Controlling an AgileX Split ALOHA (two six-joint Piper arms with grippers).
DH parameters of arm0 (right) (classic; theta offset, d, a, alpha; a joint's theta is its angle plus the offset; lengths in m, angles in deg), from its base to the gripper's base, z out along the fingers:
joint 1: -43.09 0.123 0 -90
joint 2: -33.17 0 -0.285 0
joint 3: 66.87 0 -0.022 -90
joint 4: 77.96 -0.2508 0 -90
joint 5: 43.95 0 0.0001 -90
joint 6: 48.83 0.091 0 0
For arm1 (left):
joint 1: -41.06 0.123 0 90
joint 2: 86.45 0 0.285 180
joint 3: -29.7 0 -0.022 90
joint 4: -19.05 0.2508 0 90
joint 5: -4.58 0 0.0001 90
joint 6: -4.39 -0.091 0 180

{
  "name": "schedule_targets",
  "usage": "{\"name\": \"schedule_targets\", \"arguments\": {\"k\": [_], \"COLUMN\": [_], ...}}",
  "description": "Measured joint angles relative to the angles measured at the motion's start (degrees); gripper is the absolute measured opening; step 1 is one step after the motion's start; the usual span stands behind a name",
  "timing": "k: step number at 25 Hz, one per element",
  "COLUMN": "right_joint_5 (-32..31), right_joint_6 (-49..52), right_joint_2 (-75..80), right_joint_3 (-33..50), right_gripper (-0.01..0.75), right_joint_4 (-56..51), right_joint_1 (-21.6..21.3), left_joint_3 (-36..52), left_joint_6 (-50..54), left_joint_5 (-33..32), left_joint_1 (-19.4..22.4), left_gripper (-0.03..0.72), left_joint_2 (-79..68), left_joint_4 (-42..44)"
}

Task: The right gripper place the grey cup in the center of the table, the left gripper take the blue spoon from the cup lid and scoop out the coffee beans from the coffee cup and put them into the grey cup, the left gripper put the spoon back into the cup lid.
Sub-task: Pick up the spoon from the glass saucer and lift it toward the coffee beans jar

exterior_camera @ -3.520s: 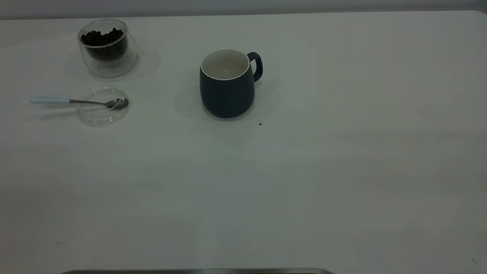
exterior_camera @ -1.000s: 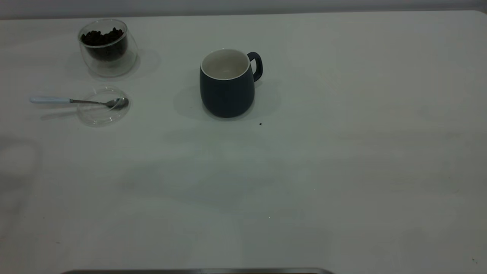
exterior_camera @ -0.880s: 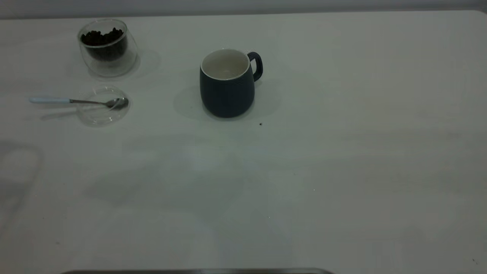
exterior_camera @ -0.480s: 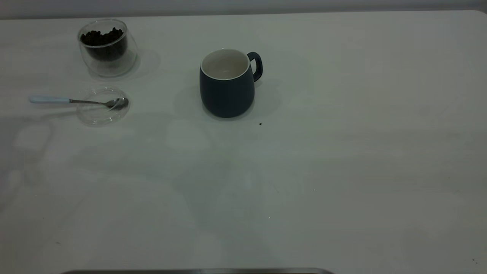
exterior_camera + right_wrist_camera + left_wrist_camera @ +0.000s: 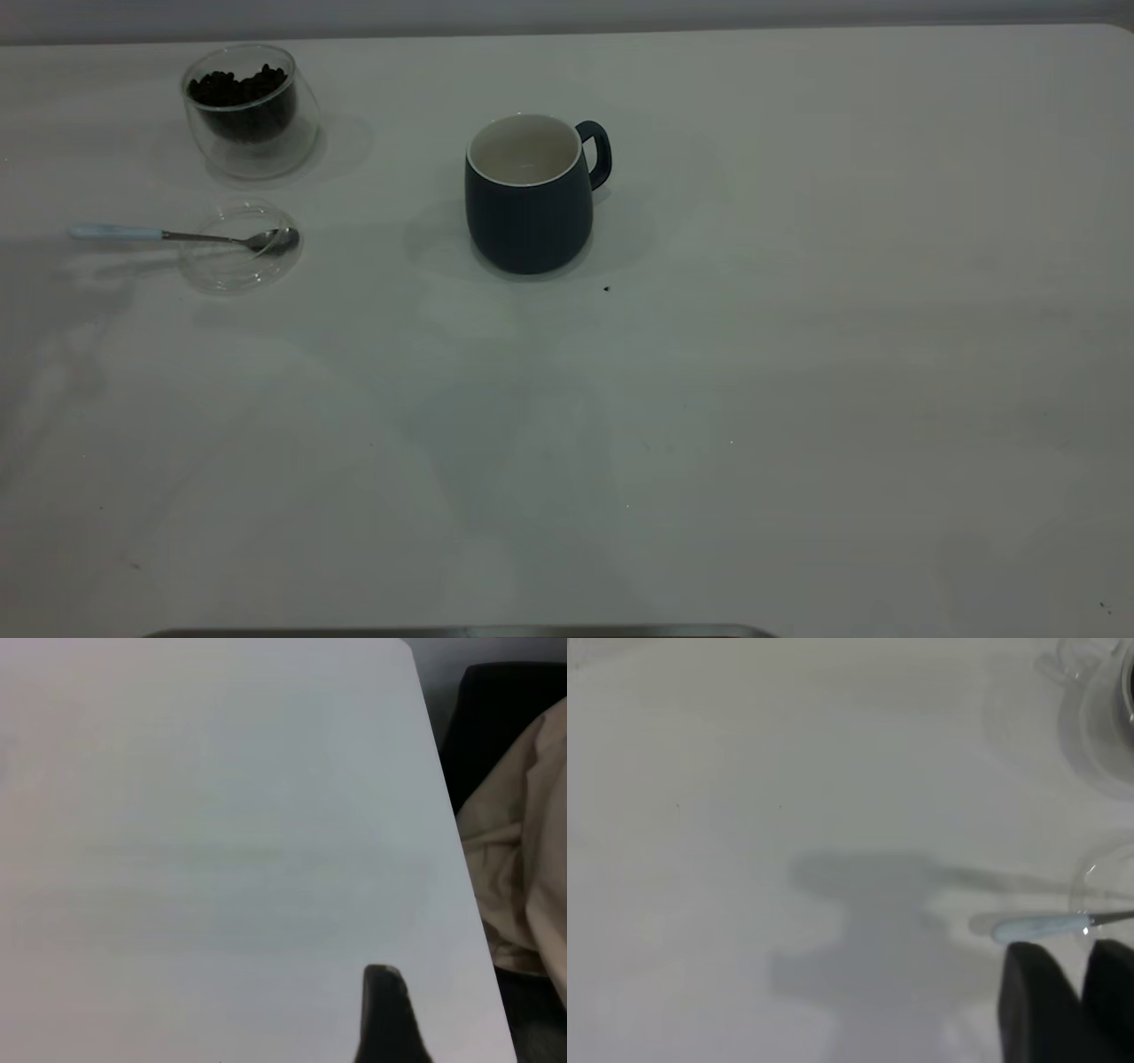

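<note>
The grey cup (image 5: 530, 199) stands upright and empty near the middle of the table (image 5: 797, 354). The coffee cup (image 5: 251, 111) holds coffee beans (image 5: 237, 87) at the far left. The cup lid (image 5: 237, 252) lies in front of it. The blue spoon (image 5: 168, 235) rests with its bowl on the lid and its handle on the table. No gripper shows in the exterior view. In the left wrist view my left gripper (image 5: 1085, 961) is open and empty, high above the table. Part of my right gripper (image 5: 383, 1014) hangs over bare table.
A small dark speck (image 5: 606, 288) lies just in front of the grey cup. The table's edge (image 5: 447, 815) runs close to the right gripper, with beige cloth (image 5: 523, 850) and a dark object beyond it. The coffee cup's glass wall (image 5: 1103, 726) shows in the left wrist view.
The cup, lid, spoon and glass have not moved. The arm's shadow at the table's left has spread and shifted toward the spoon.
</note>
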Motion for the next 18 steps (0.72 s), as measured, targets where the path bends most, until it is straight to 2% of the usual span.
{"name": "schedule_targets", "arguments": {"k": [4, 6, 10, 15, 18], "right_joint_5": [0.0, 0.0, 0.0, 0.0, 0.0], "right_joint_6": [0.0, 0.0, 0.0, 0.0, 0.0], "right_joint_2": [0.0, 0.0, 0.0, 0.0, 0.0], "right_joint_3": [0.0, 0.0, 0.0, 0.0, 0.0], "right_gripper": [0.453, 0.453, 0.453, 0.453, 0.453], "right_joint_4": [0.0, 0.0, 0.0, 0.0, 0.0], "right_joint_1": [0.0, 0.0, 0.0, 0.0, 0.0], "left_joint_3": [0.0, 0.0, 0.0, -0.3, -2.7], "left_joint_6": [-0.5, -0.6, -0.6, -0.7, -0.6], "left_joint_5": [0.4, 0.7, 1.7, 8.1, 6.6], "left_joint_1": [0.0, 0.0, 0.0, 0.3, 2.9], "left_gripper": [0.419, 0.473, 0.493, 0.489, 0.454], "left_joint_2": [-2.0, -2.5, -2.8, -3.4, -6.1], "left_joint_4": [0.0, 0.0, 1.0, 1.3, 1.3]}}
